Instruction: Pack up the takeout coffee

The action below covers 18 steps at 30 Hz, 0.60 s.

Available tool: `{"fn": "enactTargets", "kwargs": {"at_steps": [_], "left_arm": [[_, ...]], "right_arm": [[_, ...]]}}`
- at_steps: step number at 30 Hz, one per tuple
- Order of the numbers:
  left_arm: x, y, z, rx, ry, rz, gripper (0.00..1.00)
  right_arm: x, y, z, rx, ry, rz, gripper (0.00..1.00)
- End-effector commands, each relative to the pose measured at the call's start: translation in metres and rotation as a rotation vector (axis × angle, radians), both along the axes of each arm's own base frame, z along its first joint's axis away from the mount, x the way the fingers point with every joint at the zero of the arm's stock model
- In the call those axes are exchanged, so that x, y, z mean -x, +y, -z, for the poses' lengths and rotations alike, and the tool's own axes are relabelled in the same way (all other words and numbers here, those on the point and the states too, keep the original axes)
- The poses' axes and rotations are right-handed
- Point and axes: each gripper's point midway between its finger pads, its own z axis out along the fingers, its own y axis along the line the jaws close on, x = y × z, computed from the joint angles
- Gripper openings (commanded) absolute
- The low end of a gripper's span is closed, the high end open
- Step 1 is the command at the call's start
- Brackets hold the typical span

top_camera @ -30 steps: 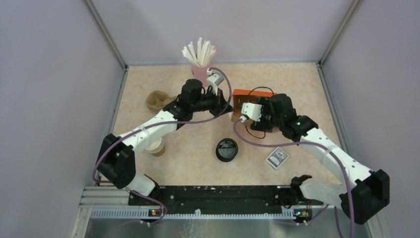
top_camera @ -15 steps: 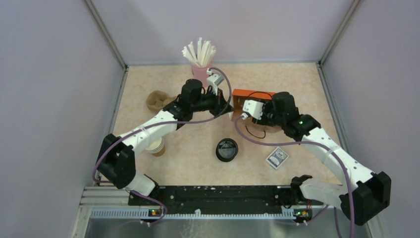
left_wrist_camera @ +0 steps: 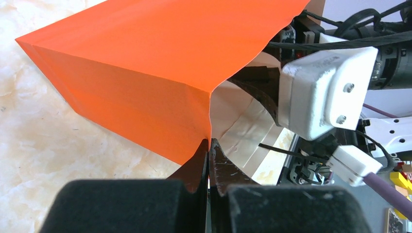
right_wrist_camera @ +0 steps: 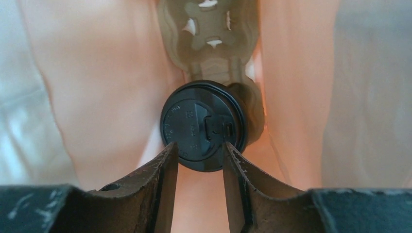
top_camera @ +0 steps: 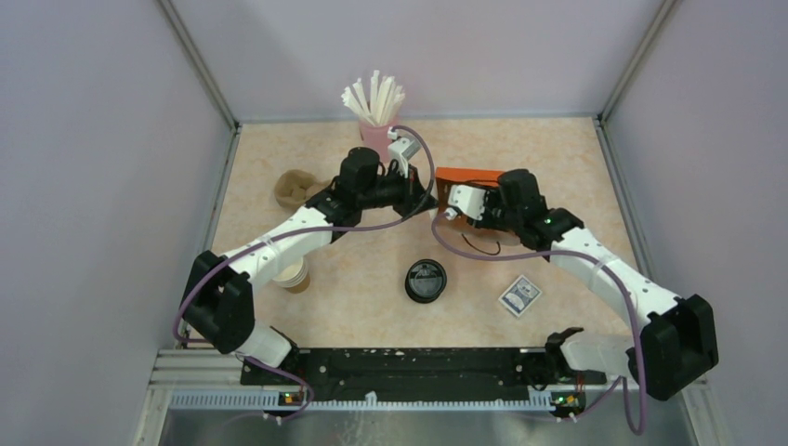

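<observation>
Sitting just past the parted jaws is the takeout coffee (right_wrist_camera: pixel 204 126).

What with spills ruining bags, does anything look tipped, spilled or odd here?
Nothing spilled: the takeout coffee stands lid-up inside the orange bag. Odd bits: a loose black lid lies cupless on the table, and the bag's rim is creased where the left gripper pinches it.
</observation>
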Motion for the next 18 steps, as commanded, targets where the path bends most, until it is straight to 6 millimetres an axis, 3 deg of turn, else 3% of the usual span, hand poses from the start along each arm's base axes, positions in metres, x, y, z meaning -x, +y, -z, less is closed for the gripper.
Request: {"fn": "enactTargets", "kwargs": {"at_steps": [1,13,18], "left_arm": [[-0.003,-0.006,-0.022,0.044,-0.049,0.021,0.0],[-0.002,-0.006,-0.014,0.028,-0.038,0.025,0.0],[-0.002,-0.005,-0.012,0.025,-0.036,0.025,0.0]], "right_arm": [[-0.028,-0.01,-0.018,-0.016,-0.127,0.083,0.38],[-0.041,-0.027,0.014,0.038,-0.139,0.19,0.37],[-0.045,-0.032,0.015,0.014,-0.159,0.233,0.37]]}}
